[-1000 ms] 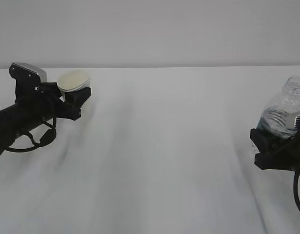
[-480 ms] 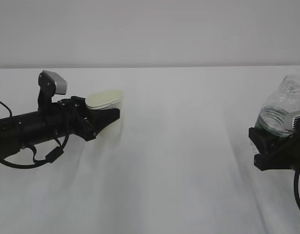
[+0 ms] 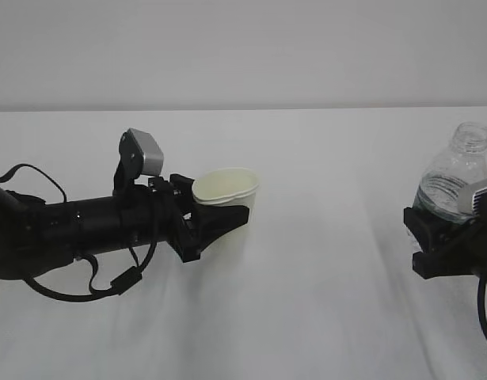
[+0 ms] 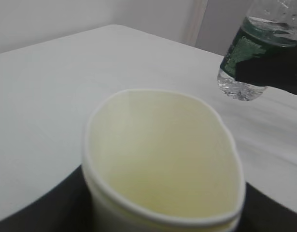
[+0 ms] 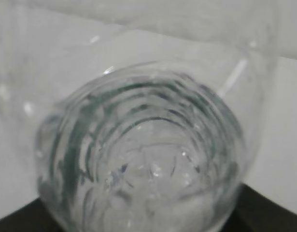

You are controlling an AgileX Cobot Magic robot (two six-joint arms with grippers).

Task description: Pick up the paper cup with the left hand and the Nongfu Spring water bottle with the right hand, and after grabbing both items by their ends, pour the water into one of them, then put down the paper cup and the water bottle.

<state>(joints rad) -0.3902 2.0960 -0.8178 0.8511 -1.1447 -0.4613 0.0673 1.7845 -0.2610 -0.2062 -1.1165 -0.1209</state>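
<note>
Paper cup [image 3: 227,188] and water bottle [image 3: 455,176] both gripped, held above the white table [image 3: 322,301].
Small cream tapered cup, rim squeezed oval, clamped upright in my left gripper [image 3: 219,218] left of centre. Clear ribbed plastic bottle, dark green label, capless, tilted slightly, clamped low in my right gripper [image 3: 433,237] at the table's right edge. Well apart.

White paper cup [image 3: 227,190] with pale yellowish interior and cream rolled rim. Clear, ribbed Nongfu Spring water bottle [image 3: 453,184] bearing a dark green label band with white lettering. Left hand [image 3: 215,222] and right hand [image 3: 445,237], both black, each carrying a grey box camera [image 3: 142,152]. White table [image 3: 322,301] with soft grey shading; pale grey wall [image 3: 243,51] behind.
</note>
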